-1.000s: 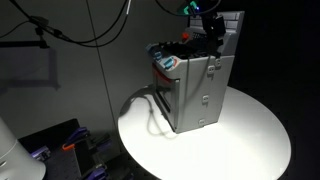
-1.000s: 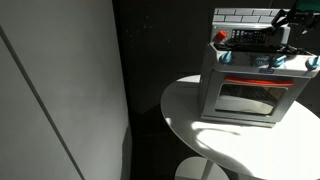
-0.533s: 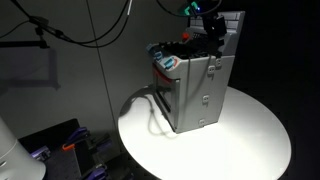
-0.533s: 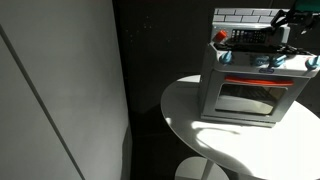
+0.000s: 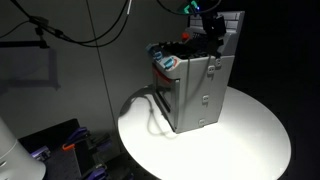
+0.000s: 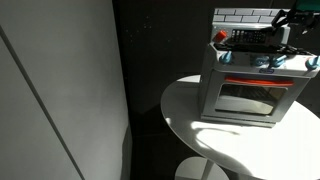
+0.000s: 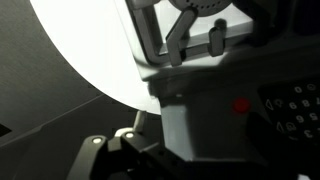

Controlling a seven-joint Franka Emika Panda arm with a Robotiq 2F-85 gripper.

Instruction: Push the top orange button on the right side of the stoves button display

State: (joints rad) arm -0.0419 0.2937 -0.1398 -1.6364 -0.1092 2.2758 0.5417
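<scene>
**Q:** Where is the hand (image 5: 212, 30)?
**A:** Above the rear of the cooktop on the grey stove (image 5: 197, 92), close to its white tiled back. Its fingers are parted.
**Q:** And the button display (image 7: 291, 107)?
**A:** A dark panel at the wrist view's right edge. The stove stands on a round white worktop (image 5: 255, 135).
</scene>
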